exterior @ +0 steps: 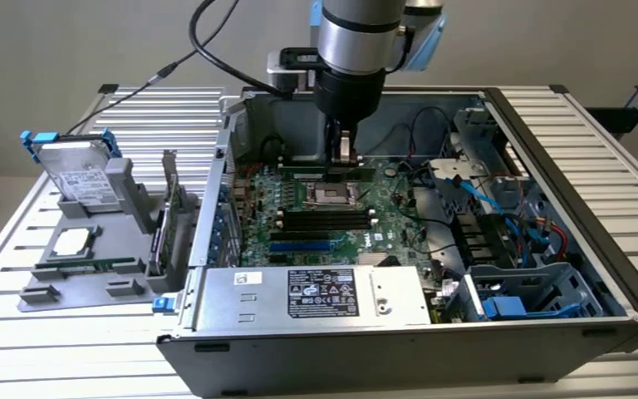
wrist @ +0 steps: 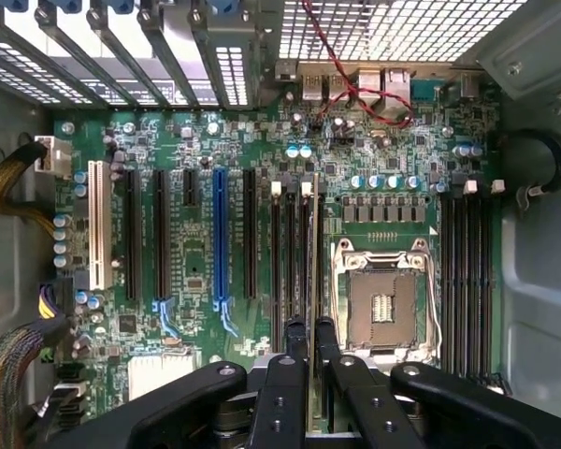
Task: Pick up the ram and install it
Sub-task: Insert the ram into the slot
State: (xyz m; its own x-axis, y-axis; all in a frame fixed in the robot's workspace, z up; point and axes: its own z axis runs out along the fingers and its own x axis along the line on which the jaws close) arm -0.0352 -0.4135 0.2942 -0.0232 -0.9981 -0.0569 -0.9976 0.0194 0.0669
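Gripper (wrist: 310, 329) low inside open computer case (exterior: 408, 357), over motherboard (wrist: 196, 271). Fingers (wrist: 294, 341) clamped on ram (wrist: 316, 243). Ram seen edge-on as thin line above memory slots (wrist: 288, 271), just beside CPU socket (wrist: 385, 304). Near end hidden between fingers. Seated or not: cannot tell.

Slatted metal table (exterior: 31, 349): open computer case (exterior: 408, 366), grey parts holder (exterior: 76, 287) at exterior view's left.

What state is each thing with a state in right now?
gripper: shut on the ram.
ram: held edge-on over the slots beside the CPU socket; cannot tell if seated.
CPU socket: uncovered, no cooler on it.
case: side open.
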